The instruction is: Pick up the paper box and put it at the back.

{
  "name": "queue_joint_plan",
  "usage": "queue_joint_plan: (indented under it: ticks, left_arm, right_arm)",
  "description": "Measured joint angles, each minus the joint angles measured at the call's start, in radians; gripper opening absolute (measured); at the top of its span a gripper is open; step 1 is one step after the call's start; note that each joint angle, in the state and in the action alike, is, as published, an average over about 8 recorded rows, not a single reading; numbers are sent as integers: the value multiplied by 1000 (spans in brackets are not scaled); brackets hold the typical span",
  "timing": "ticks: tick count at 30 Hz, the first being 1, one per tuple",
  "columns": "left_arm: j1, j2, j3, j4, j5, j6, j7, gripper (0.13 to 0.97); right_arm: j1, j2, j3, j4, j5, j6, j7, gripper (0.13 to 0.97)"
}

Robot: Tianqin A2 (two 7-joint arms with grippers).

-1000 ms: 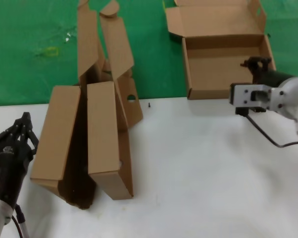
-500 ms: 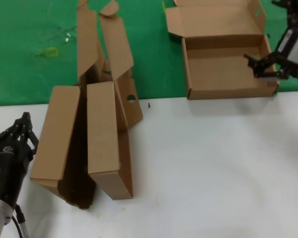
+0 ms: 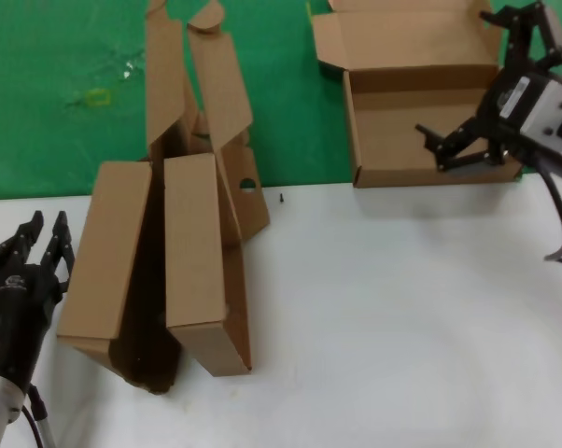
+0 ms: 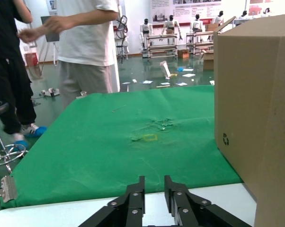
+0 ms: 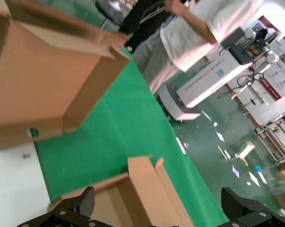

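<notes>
The paper box (image 3: 421, 112) lies open on the green cloth of the back (image 3: 57, 140), at the far right, tray up and lid folded back. My right gripper (image 3: 456, 77) hovers over the box's right end, open wide. In the right wrist view its fingers (image 5: 81, 204) straddle a wall of the paper box (image 5: 147, 189) without touching it. My left gripper (image 3: 46, 229) waits low at the near left over the white table, fingers slightly apart, holding nothing. The left wrist view has the left gripper (image 4: 154, 187) pointing at the green cloth (image 4: 109, 151).
A pile of other brown cardboard boxes (image 3: 169, 243) leans across the cloth's edge, just right of my left gripper; one face shows in the left wrist view (image 4: 256, 104). The white tabletop (image 3: 402, 327) spreads in front. A small dark speck (image 3: 281, 198) lies near the cloth edge.
My right gripper swung from the box's front right corner up over its right end and spread wide. The left gripper's fingers parted a little. The box stayed put.
</notes>
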Motion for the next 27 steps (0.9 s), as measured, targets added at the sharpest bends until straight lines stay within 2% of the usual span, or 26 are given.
queue_joint_plan:
  ticks: [3,10,18,19,27]
  left_arm:
    - [0,0,0,0,0,0,0,198]
    - [0,0,0,0,0,0,0,274]
    - [0,0,0,0,0,0,0,448]
    - [0,0,0,0,0,0,0,448]
    - [0,0,0,0,0,0,0,674]
  right_arm:
    - [-20,-8,-4,-17,45,44,-19,935]
    - [-68,-25,-13,-57,151,147,-63,947]
    - [-123,-46,-24,-104,273,266,-114,966]
    - [-130,-48,-25,-109,288,280,-120,966]
    - [-186,-69,-35,-156,409,399,-171,966]
